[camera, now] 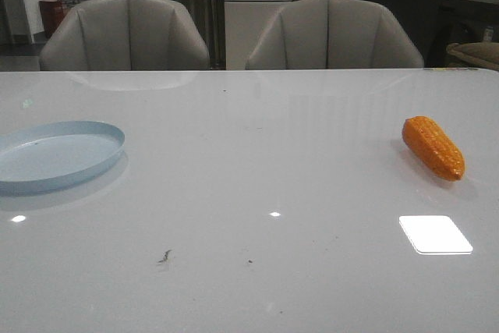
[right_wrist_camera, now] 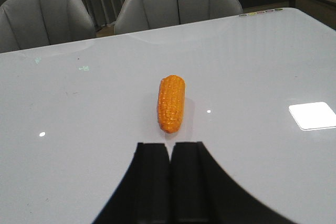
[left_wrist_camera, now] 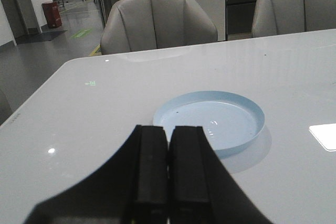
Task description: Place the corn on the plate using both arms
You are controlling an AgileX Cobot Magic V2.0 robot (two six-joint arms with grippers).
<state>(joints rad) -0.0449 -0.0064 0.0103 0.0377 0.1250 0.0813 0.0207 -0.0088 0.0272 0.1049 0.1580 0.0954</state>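
Observation:
The orange corn (camera: 433, 147) lies on its side on the white table at the right; it also shows in the right wrist view (right_wrist_camera: 171, 103), just beyond my right gripper (right_wrist_camera: 170, 146), which is shut and empty. The pale blue plate (camera: 93, 155) sits empty at the table's left edge. In the left wrist view the plate (left_wrist_camera: 252, 111) lies just beyond my left gripper (left_wrist_camera: 168, 128), which is shut and empty. Neither gripper shows in the front view.
The white glossy table (camera: 257, 193) carries bright light reflections (camera: 435, 234). Two grey chairs (camera: 125, 33) (camera: 334, 33) stand behind the far edge. A small dark speck (camera: 164, 256) lies near the front.

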